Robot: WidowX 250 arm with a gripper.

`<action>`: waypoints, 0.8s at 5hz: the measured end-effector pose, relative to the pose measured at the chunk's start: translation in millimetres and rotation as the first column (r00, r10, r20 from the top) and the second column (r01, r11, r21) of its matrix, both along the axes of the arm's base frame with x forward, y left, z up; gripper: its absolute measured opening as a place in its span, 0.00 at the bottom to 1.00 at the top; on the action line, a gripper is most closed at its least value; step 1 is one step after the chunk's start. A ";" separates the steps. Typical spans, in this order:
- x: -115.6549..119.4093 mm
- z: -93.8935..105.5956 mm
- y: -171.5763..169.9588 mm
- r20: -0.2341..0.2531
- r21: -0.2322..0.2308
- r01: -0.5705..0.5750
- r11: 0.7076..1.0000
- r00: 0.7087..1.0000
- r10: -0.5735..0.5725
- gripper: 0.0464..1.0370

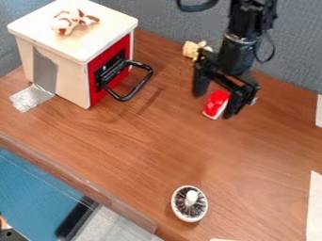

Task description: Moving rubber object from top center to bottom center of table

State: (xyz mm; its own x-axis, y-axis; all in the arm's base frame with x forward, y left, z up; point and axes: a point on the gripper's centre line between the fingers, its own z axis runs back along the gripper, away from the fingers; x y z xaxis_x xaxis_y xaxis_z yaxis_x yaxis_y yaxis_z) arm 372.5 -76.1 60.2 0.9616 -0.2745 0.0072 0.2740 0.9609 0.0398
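The hand [214,104] is open around the red-and-white block [216,103], on the desk [157,141] right of the toy oven [75,52]; closing off-center could skew it or let it slip.

Gripper [214,104]: fingers spread, over the table [157,146]
Red-and-white object [217,102]: between the fingers
White box [60,44]: red front, black handle [142,83], spotted toy [70,21] on top
Yellowish object [191,50]: behind the gripper
Bristled white piece [189,204]: near table edge
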 end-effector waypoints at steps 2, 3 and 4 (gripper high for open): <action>50.0 -9.7 2.3 0.043 0.052 -0.039 0.998 0.998 0.037 0.96; 57.9 -17.5 10.2 0.038 0.053 -0.077 0.996 0.996 0.075 0.96; 59.3 -31.5 9.9 0.014 0.051 -0.086 0.995 0.996 0.085 0.96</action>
State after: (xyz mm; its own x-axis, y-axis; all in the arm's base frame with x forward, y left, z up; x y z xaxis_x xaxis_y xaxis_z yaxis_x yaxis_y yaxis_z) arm 431.8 -66.2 28.6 0.9815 -0.1915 0.0070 0.1900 0.9774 0.0923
